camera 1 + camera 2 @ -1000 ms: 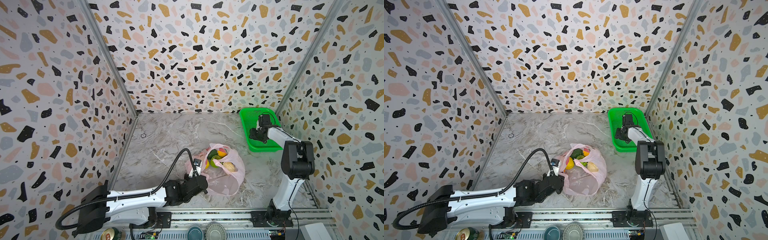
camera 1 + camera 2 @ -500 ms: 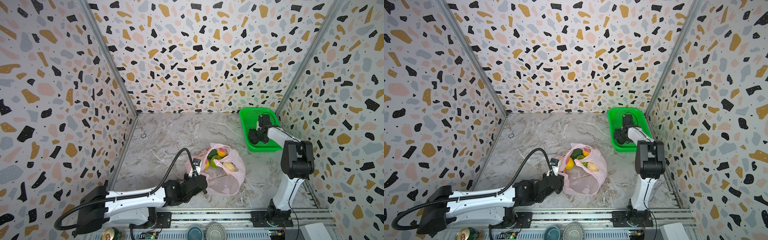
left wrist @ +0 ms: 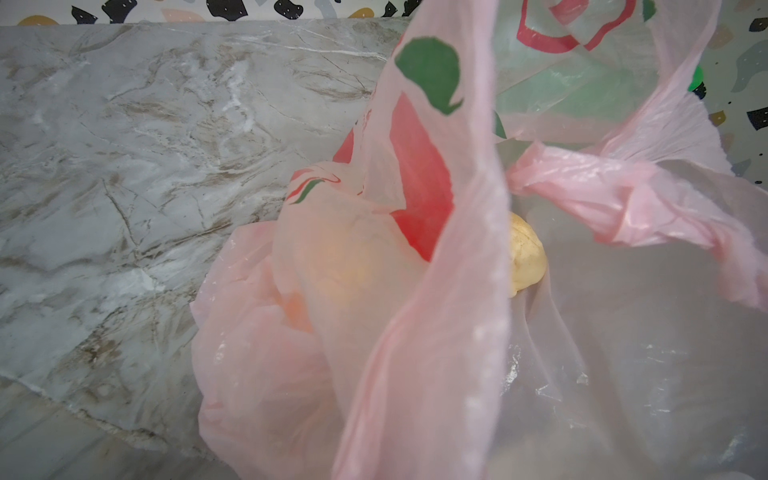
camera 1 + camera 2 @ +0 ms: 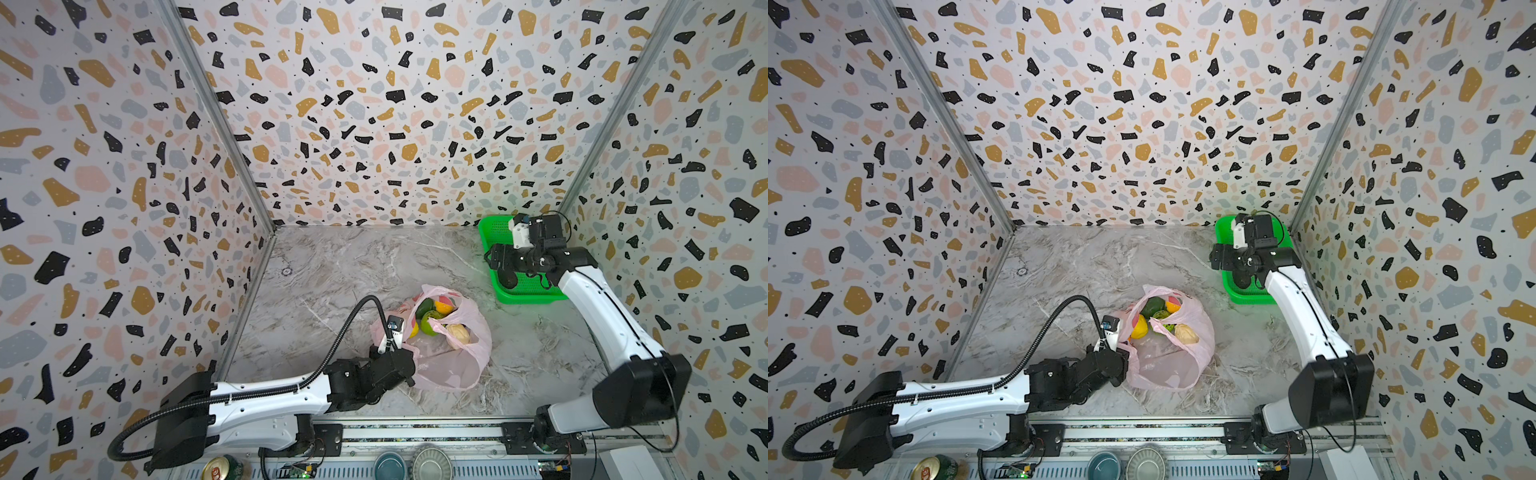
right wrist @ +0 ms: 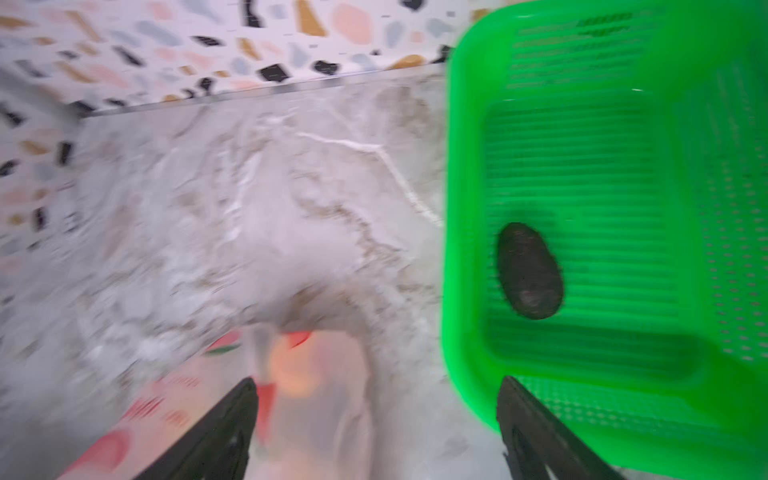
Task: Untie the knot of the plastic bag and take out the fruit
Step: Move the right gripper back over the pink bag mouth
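Clamping plastic bag (image 4: 453, 357) at near-L rim w/ L gripper (image 4: 409, 368). Bag on marble table (image 4: 353, 266), mid-floor, mouth open. Inside: fruit (image 4: 434, 318), orange, green, yellow, cream. Holding R gripper (image 5: 377, 380) spread wide, nothing btwn 2 fingers, above green basket (image 5: 623, 374) edge. In basket: 1 blackish fruit (image 5: 530, 270).

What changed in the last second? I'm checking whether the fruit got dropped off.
The right claw opened, releasing the blackish fruit into the green basket, and shifted slightly toward the plastic bag. The left claw stayed shut on the bag; its contents look unchanged.
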Robot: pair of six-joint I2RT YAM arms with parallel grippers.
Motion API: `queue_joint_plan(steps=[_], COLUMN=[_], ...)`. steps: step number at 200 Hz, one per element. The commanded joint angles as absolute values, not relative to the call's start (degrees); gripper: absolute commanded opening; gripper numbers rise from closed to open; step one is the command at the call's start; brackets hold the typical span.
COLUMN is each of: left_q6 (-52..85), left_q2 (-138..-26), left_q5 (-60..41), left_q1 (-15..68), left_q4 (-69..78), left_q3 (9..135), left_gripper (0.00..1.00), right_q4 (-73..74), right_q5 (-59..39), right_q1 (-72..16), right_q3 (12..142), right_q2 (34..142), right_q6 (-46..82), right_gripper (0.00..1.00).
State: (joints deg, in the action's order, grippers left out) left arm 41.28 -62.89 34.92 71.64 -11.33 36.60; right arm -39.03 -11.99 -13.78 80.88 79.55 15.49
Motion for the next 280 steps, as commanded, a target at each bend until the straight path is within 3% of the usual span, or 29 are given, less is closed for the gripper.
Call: queue_joint_plan(steps=[1,57,101,150,181,223,243,280], left_q6=[40.79,40.18,40.30,40.26,40.56,41.86,42.03,41.29], left_q2=[-61.84,-61.35,-60.15,-59.33,-59.58,-59.20,-59.06,-59.76], left_q5=[36.29,35.47,34.76,34.43,33.68,33.47,33.78,33.54], left_q1=[71.19,71.21,71.21,71.19,71.19,71.19,71.19,71.21], left_q4=[-9.97,-9.14,-9.58,-10.29,-9.76,-9.04,-8.78,-8.55], left_q3=[38.65,37.87,36.83,36.29,35.18,32.41,31.69,32.64], left_gripper=[0.00,0.00,0.00,0.00,0.00,0.00,0.00,0.00], right_q4=[-49.29,-48.62,-41.23,-29.83,-24.78,-26.41,-29.29,-30.75], right_q5=[-17.78,-17.18,-15.31,-12.96,-4.81,5.37,10.14,9.65], right_q1=[-21.56,-45.30,-54.16,-51.47,-46.59,-36.80,-35.86,-35.99], right_q3=[80.73,74.61,65.23,60.38,60.29,58.03,57.76,57.71], right_q2=[72.71,63.65,62.89,70.13,74.06,74.99,76.63,74.61], right_q6=[20.26,37.41,40.78,37.84,38.97,36.92,34.14,34.15], right_gripper=[0.91,0.89,0.86,0.84,0.79,0.76,0.75,0.75])
